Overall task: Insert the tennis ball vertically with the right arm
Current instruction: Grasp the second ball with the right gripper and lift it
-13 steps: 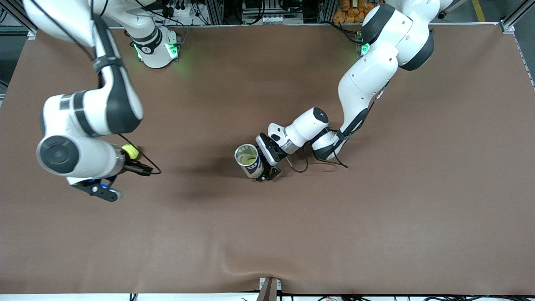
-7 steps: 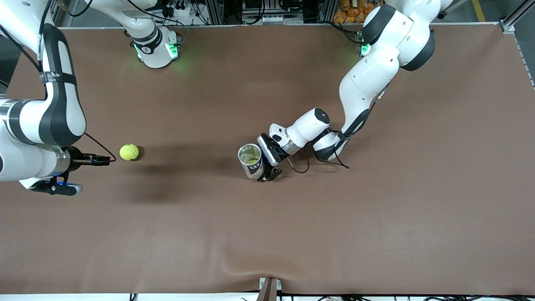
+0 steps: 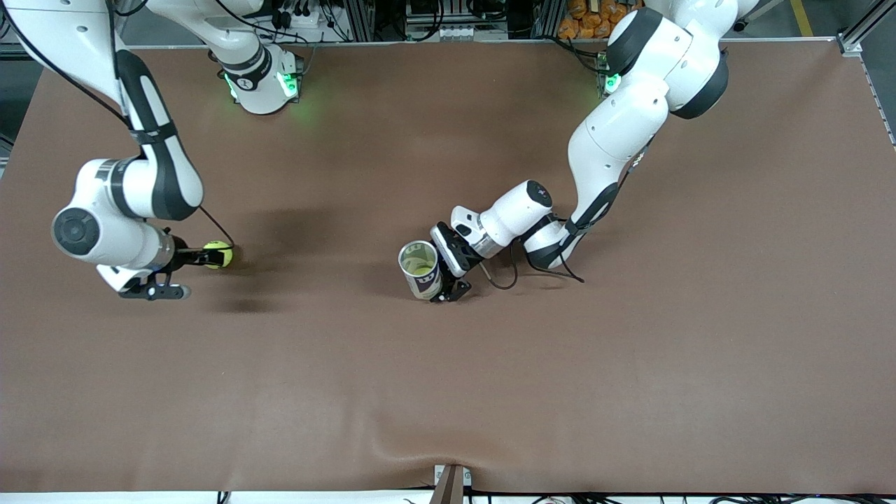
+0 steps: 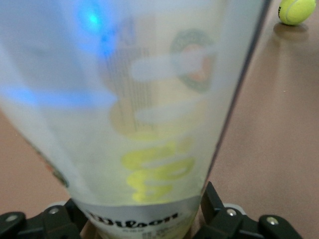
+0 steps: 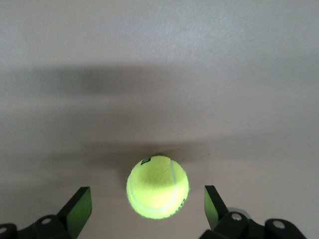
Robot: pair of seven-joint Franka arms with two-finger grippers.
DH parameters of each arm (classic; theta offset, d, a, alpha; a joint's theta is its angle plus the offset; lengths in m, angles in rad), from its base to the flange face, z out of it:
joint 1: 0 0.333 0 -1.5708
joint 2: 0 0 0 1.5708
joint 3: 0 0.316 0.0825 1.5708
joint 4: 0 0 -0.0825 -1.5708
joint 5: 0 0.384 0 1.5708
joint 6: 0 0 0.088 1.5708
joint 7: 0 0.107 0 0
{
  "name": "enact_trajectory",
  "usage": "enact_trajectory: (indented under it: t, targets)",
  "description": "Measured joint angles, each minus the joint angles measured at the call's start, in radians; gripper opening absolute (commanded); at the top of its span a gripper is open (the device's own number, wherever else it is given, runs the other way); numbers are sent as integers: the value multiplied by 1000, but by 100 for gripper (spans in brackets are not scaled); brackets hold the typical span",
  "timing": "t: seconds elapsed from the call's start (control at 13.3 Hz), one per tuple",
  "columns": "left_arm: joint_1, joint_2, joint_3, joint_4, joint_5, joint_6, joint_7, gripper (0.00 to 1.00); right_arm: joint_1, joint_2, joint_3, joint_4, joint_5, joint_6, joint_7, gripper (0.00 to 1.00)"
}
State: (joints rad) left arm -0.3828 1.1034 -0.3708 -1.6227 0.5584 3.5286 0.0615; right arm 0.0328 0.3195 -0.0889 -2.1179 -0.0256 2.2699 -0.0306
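A yellow tennis ball (image 3: pixel 218 254) lies on the brown table toward the right arm's end. My right gripper (image 3: pixel 207 256) is above the ball and open. In the right wrist view the tennis ball (image 5: pixel 157 186) sits between the two fingers (image 5: pixel 79 204), with a gap on each side. Near the table's middle, a clear tennis ball can (image 3: pixel 419 269) stands mouth up with something yellow inside. My left gripper (image 3: pixel 439 278) is shut on its lower part. The can (image 4: pixel 149 109) fills the left wrist view, and the tennis ball (image 4: pixel 297 11) shows small beside it.
The brown mat (image 3: pixel 630 364) covers the whole table. Both arm bases (image 3: pixel 262 84) stand at the edge farthest from the front camera. A black cable (image 3: pixel 504 276) loops on the mat beside the left wrist.
My right arm swung out toward its end of the table, then came back, so its open fingers are now above the ball. The can has kept the same tilt in my left gripper.
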Motion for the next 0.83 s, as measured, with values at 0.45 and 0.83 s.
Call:
enact_trajectory:
  t: [0.45, 0.83]
  targets:
    - [8, 0, 1, 0, 23, 0, 0, 91, 0, -2, 0, -77, 0, 87, -46, 100]
    - [10, 0, 1, 0, 28, 1, 0, 90, -34, 16, -1, -94, 0, 104, -108, 100]
